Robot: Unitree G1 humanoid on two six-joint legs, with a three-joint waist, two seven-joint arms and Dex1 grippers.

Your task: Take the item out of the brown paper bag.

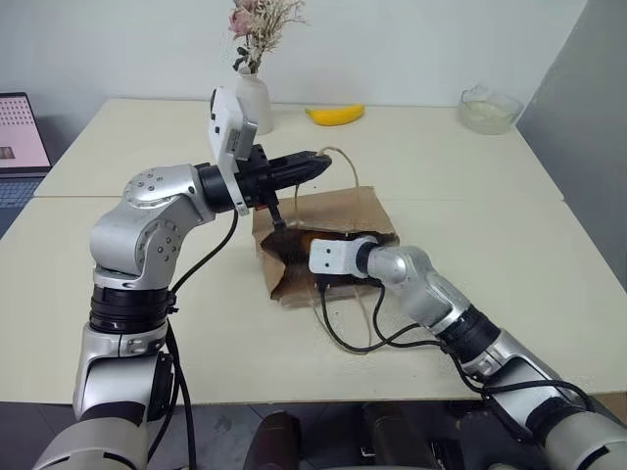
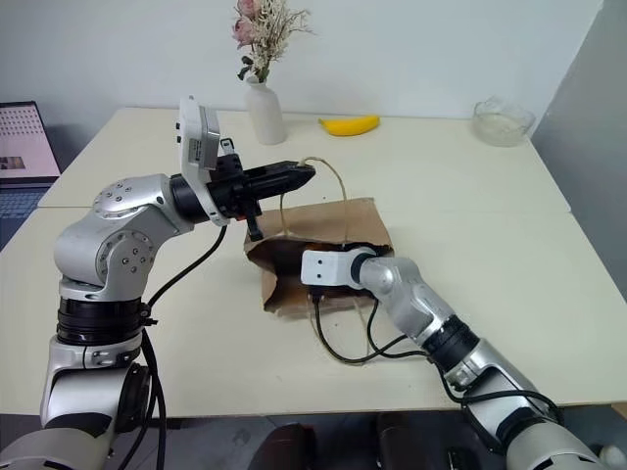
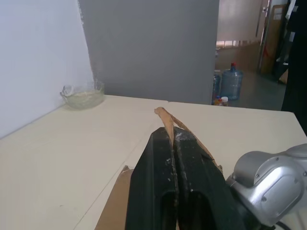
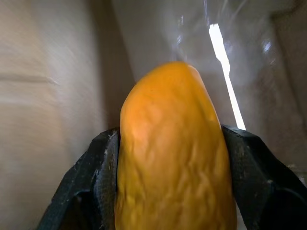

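Note:
The brown paper bag (image 1: 333,211) lies in the middle of the table with its mouth toward me. My left gripper (image 1: 318,160) is shut on the bag's twine handle (image 3: 165,120) and holds it raised, which keeps the mouth open. My right arm reaches into that mouth, so the bag hides its fingers in the eye views. In the right wrist view, the right gripper (image 4: 170,134) grips the item (image 4: 172,163), a smooth yellow-orange lump. A black finger (image 4: 103,167) presses against each side of it, with the bag's walls all around.
A yellow banana (image 1: 335,115) and a white vase (image 1: 253,98) of dried flowers stand at the table's far edge. A glass bowl (image 1: 489,108) sits at the far right, and a laptop (image 1: 20,137) at the far left. A black cable (image 1: 343,333) loops in front of the bag.

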